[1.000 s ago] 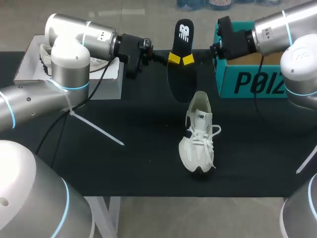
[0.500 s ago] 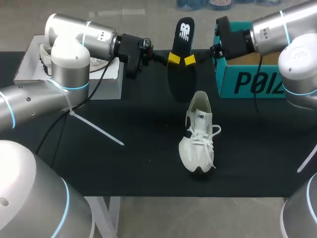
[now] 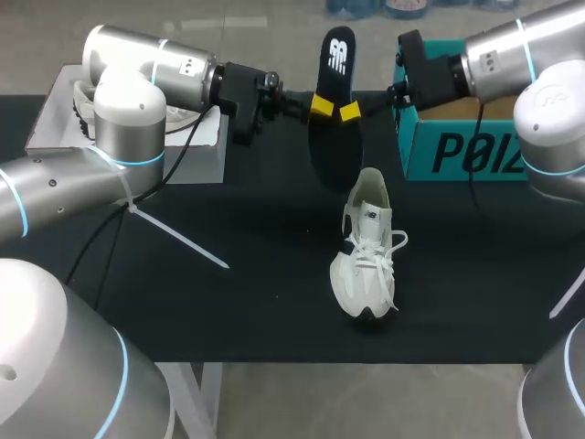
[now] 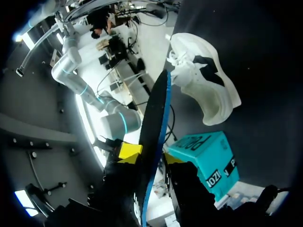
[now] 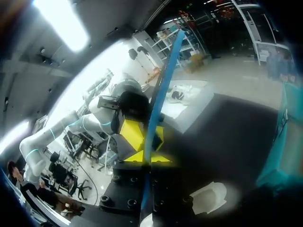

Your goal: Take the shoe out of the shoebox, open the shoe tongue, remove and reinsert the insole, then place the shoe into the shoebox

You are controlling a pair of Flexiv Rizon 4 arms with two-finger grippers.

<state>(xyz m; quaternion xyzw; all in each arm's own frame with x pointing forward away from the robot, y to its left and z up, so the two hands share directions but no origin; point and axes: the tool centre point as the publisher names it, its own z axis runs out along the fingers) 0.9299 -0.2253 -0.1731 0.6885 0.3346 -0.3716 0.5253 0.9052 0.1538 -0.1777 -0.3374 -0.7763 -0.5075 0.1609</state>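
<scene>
A black insole [image 3: 336, 55] with a blue edge [image 5: 168, 61] stands upright in the air behind the shoe, seen edge-on in the left wrist view [image 4: 158, 104]. My right gripper [image 3: 349, 112] [image 5: 149, 158] is shut on its middle. From the other side, my left gripper [image 3: 318, 106] [image 4: 151, 155] is open, its yellow tips flanking the insole with small gaps. The white shoe [image 3: 366, 247] [image 4: 203, 80] [image 5: 208, 196] stands upright on the black table, toe toward the front edge. At the back right stands the teal shoebox [image 3: 457, 151] [image 4: 208, 156].
A white platform [image 3: 55, 128] at the back left carries another pale shoe [image 3: 87, 101], behind my left arm. A white strap [image 3: 174, 233] sticks out from my left arm over the table left of the shoe. The table's front edge runs just below the shoe's toe.
My right gripper has shut on the insole. My left gripper's fingers have just parted from it, and the insole's top has leaned slightly left.
</scene>
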